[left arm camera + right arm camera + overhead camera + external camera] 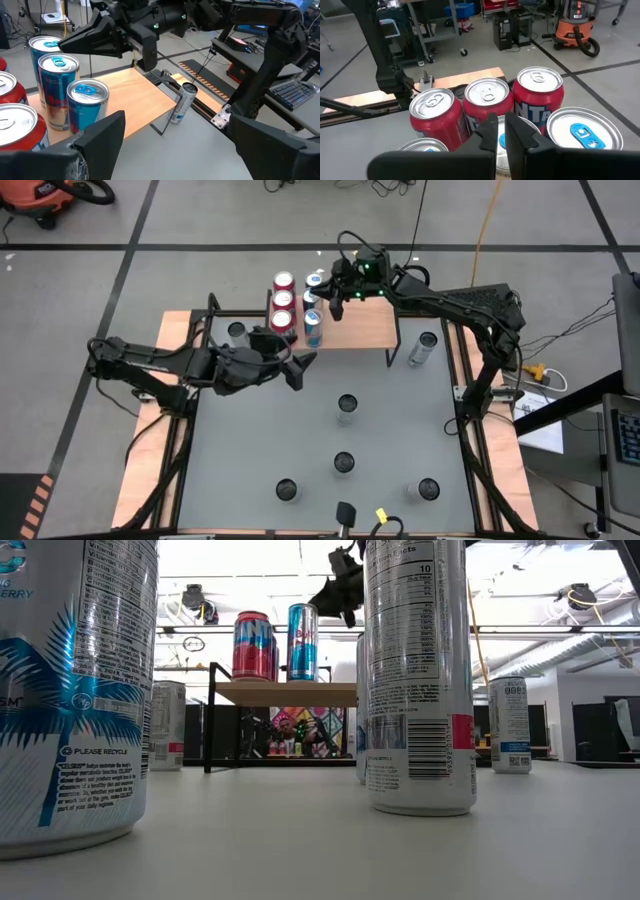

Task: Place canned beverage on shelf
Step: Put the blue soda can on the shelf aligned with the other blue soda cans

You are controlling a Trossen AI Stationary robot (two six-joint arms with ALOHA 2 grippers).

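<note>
The right arm's fingers (501,134) were closed on nothing, poised just above the blue cans (313,327) on the shelf (360,328), red cans (485,107) just beyond their tips. The left arm's fingers (298,369) gaped wide and empty beside the shelf, over the counter (250,440).

Lighting even and bright from overhead; shadows on the desk (300,440) faint and soft. Low view backlit: ceiling lights (260,560) across the upper frame are blown out. Nearest can (70,690) at left slightly soft and bowed. Left wrist's own fingers (95,145) blurred in foreground.
</note>
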